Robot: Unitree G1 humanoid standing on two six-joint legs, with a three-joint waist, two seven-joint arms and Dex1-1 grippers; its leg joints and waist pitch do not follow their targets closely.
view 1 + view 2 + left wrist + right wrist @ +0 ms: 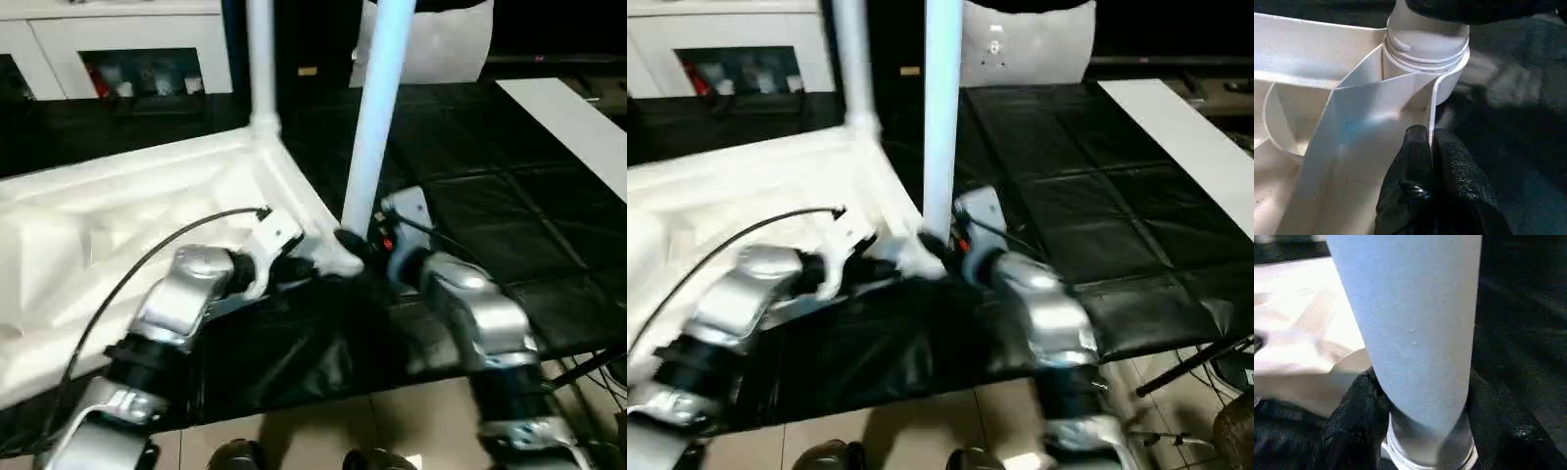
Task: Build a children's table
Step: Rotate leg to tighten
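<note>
From the head, we see the upturned table top point(147, 225) on the black mat point(490, 215). Our left gripper point(1432, 147), fingers together, braces its corner rib. Our right gripper point(1415, 396) wraps the leg point(1410, 323) above its threads to screw it in.
</note>
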